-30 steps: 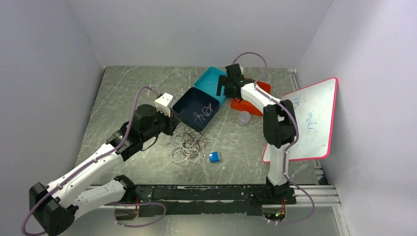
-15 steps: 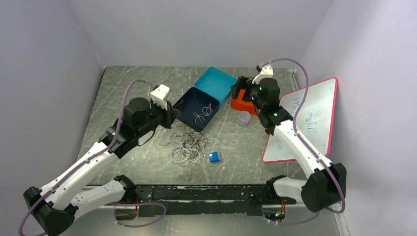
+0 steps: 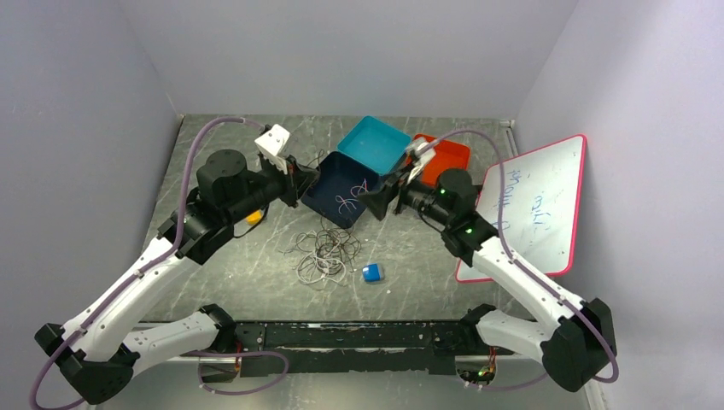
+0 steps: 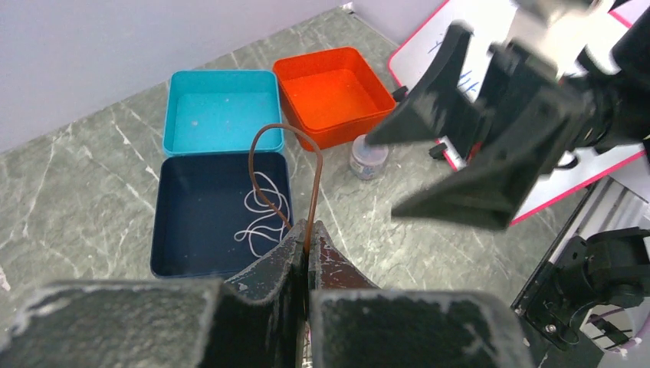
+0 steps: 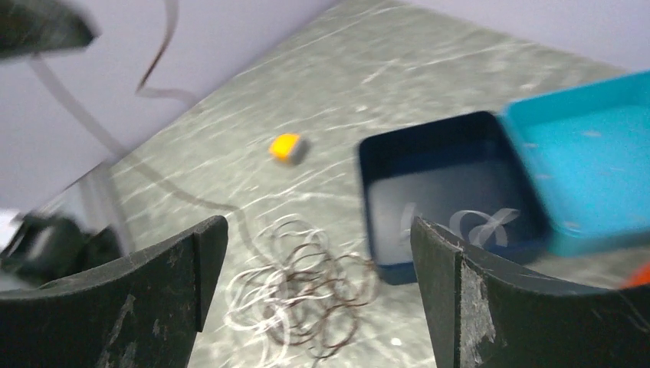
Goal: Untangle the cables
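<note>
Left gripper [image 4: 308,230] tight on a brown cable [image 4: 251,165], right gripper [image 5: 316,230] wide, empty, above scratched grey table [image 3: 410,248], pale walls [image 3: 341,51]

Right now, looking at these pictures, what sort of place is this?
Probably a robot test booth in a lab: a left arm and a right arm bolted at the edge of a scratched table, plain walls close around it, and practice props such as tangled cables and a whiteboard.
</note>
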Robot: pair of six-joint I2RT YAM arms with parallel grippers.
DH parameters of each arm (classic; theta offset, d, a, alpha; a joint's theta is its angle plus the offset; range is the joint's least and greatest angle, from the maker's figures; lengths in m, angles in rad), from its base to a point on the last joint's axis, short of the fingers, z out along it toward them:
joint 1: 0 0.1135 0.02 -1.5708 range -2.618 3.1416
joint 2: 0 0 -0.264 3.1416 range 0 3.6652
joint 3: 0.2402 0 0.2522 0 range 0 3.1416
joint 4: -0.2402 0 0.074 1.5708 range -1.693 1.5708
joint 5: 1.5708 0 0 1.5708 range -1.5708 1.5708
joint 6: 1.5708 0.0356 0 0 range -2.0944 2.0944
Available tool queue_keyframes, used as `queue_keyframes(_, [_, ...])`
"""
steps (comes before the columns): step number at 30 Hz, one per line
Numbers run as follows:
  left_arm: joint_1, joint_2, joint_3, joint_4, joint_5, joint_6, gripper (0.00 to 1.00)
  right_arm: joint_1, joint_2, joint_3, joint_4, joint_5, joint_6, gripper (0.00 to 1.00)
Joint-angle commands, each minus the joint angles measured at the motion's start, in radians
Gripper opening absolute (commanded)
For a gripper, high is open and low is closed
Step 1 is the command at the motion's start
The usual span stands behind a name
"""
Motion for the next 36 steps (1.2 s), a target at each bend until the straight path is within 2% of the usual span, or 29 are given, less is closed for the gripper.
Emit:
queue_keyframes(1, [0.004, 0.014, 0.066, 0.001, 0.062, 0.009, 0.07, 0.085, 0.056, -0.053, 0.170, -0.170, 0.009, 0.92])
queue_keyframes(3, [0.003, 0.021, 0.081, 0.001, 0.066, 0.007, 0.07, 0.125, 0.084, -0.076, 0.240, -0.176, 0.020, 0.91])
queue_keyframes(11, [0.003, 0.025, 0.132, 0.003, 0.092, -0.028, 0.07, 0.273, 0.258, -0.092, 0.434, -0.047, -0.019, 0.85])
queue_keyframes(19, [0.003, -0.034, 0.192, -0.009, 0.095, -0.060, 0.07, 0.322, 0.523, 0.017, 0.561, 0.025, -0.049, 0.68])
queue_keyframes(24, [0.003, -0.046, 0.275, -0.042, 0.104, -0.063, 0.07, 0.366, 0.666, 0.078, 0.550, 0.010, -0.059, 0.48])
queue_keyframes(28, [0.004, -0.047, 0.371, -0.069, 0.075, -0.042, 0.07, 0.422, 0.697, 0.037, 0.553, 0.036, -0.039, 0.38])
queue_keyframes(36, [0.004, 0.000, 0.530, -0.090, 0.016, 0.039, 0.07, 0.552, 0.656, -0.172, 0.602, 0.206, 0.060, 0.33])
